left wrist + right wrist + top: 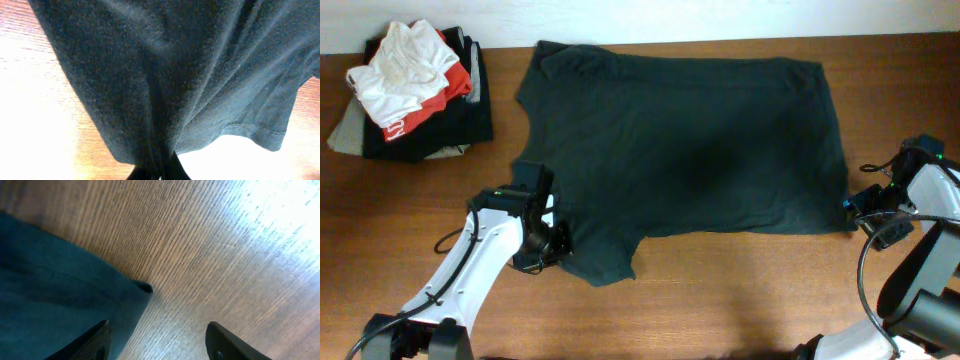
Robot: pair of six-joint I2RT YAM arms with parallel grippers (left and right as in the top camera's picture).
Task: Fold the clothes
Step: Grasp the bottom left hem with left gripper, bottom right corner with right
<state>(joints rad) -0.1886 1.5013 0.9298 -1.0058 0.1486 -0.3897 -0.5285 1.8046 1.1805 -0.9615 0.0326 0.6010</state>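
A dark green T-shirt (690,140) lies spread flat across the wooden table. My left gripper (548,245) is shut on its near-left sleeve, and the cloth (170,75) fills the left wrist view, bunched into the jaws (160,172). My right gripper (855,208) is open at the shirt's near-right corner. In the right wrist view the corner of the hem (60,300) lies by the left finger, and bare wood lies between the fingers (157,330).
A pile of folded and loose clothes (415,90), white, red and black, sits at the far left corner of the table (720,290). Cables hang off the right arm (920,260) by the table's right edge.
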